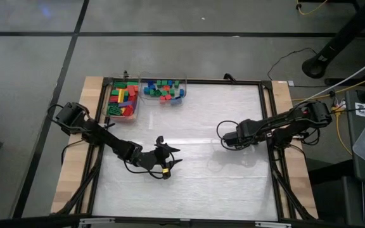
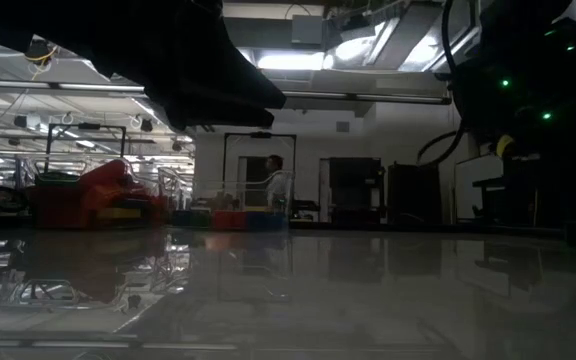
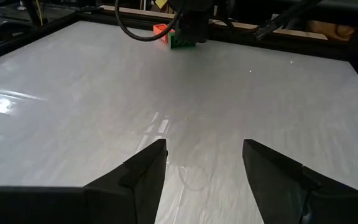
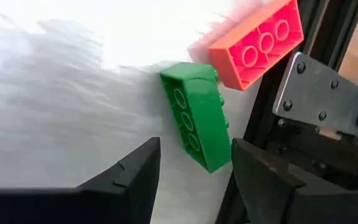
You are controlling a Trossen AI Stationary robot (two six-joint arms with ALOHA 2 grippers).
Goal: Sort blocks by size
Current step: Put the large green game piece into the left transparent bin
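- No brand, label or writing is legible.
- Right gripper (image 4: 191, 180): low at the worktop's (image 1: 189, 183) right edge, jaws parted around the near end of a green block (image 4: 196, 115); grip cannot be confirmed.
- An orange-red block (image 4: 257, 42) touches the green one's far end, against the black frame (image 4: 319, 25).
- Left gripper (image 3: 204, 171): jaws apart, empty, over bare worktop.
- Two clear bins (image 1: 149, 95) at the far-left edge hold mixed blocks.

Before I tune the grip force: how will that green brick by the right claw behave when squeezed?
The green brick looks like rigid moulded plastic, so probably stiff and light. Its smooth glossy sides may slip against the right claw. It lies tilted with its hollow underside showing, so a nudge could tip it toward the orange brick.
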